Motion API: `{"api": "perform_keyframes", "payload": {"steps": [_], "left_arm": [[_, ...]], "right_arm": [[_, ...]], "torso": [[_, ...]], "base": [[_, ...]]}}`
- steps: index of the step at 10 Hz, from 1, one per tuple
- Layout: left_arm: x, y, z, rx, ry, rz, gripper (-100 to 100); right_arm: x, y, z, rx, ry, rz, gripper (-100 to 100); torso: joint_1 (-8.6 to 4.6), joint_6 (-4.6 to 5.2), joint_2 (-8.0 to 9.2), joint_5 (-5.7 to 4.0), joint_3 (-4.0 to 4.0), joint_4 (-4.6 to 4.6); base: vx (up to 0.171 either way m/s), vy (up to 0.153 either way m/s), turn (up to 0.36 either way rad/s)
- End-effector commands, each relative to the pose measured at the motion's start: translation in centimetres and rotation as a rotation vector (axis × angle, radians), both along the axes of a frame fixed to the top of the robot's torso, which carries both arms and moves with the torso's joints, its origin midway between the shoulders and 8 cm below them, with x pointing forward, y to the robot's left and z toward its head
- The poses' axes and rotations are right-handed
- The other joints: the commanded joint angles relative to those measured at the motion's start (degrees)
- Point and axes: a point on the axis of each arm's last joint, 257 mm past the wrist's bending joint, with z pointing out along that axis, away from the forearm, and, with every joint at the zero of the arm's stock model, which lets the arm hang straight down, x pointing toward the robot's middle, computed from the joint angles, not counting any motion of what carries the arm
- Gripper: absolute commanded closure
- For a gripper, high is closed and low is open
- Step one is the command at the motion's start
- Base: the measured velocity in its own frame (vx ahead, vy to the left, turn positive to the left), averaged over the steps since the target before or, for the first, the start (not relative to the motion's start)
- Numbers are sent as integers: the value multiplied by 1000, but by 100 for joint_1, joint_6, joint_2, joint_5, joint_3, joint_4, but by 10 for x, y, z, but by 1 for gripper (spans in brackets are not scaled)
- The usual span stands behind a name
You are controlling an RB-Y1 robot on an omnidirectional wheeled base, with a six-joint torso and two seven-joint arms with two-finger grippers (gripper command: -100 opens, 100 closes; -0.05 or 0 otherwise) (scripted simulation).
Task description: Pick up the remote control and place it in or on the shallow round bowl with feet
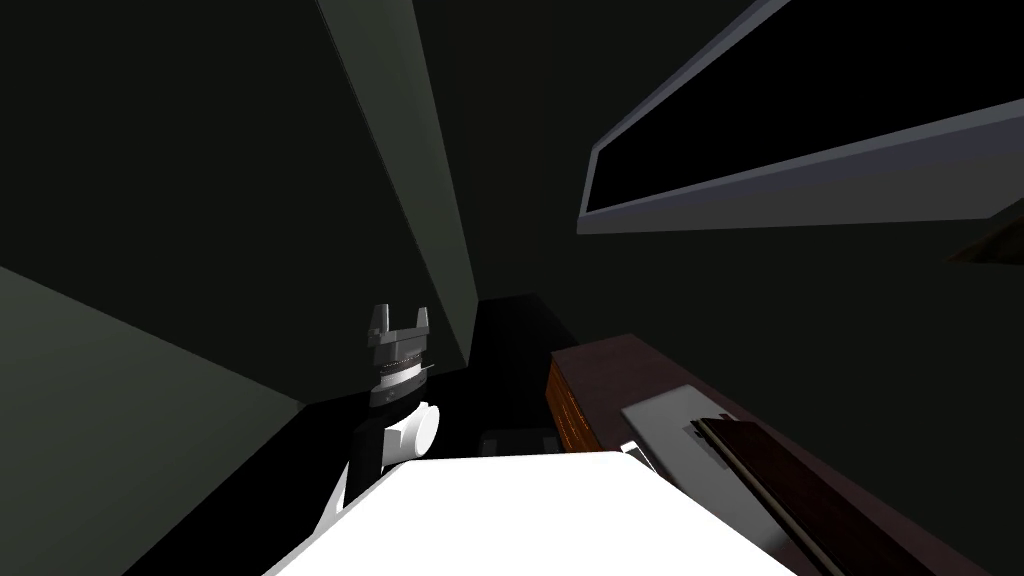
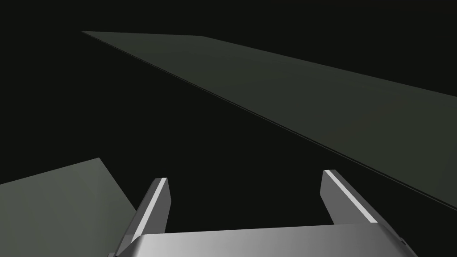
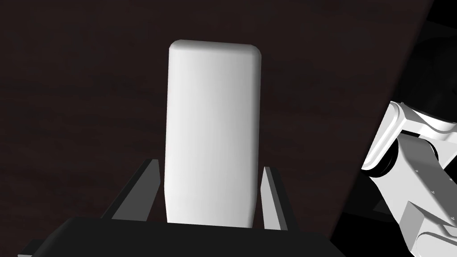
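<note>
Two fingers of the right gripper (image 3: 209, 165) press the long sides of the white remote control (image 3: 212, 129) — its near end sits deep between them, its far end points out over a dark wood surface (image 3: 80, 89); whether it touches that wood, cannot tell. Left gripper (image 1: 400, 318) raised, left of a dark wood cabinet (image 1: 620, 365) — fingers spread wide, nothing between them.

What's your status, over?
Left tool open, raised. Right tool shut on white remote, over dark brown top. No obstacle seen near it.
</note>
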Motion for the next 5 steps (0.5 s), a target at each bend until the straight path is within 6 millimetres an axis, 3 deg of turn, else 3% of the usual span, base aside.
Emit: {"api": "perform_keyframes", "payload": {"steps": [1,3,4,5], "left_arm": [[0,0,0,0,0,0,0],[0,0,0,0,0,0,0],[0,0,0,0,0,0,0],[0,0,0,0,0,0,0]], "right_arm": [[0,0,0,0,0,0,100],[0,0,0,-1,0,0,100],[0,0,0,-1,0,0,0],[1,-10,8,-2,2,8,100]], "torso": [[0,0,0,0,0,0],[-1,0,-1,0,-1,0],[-1,0,-1,0,-1,-1],[-1,0,-1,0,-1,-1]], "base": [[0,0,0],[0,0,0],[0,0,0],[21,22,-61]]}}
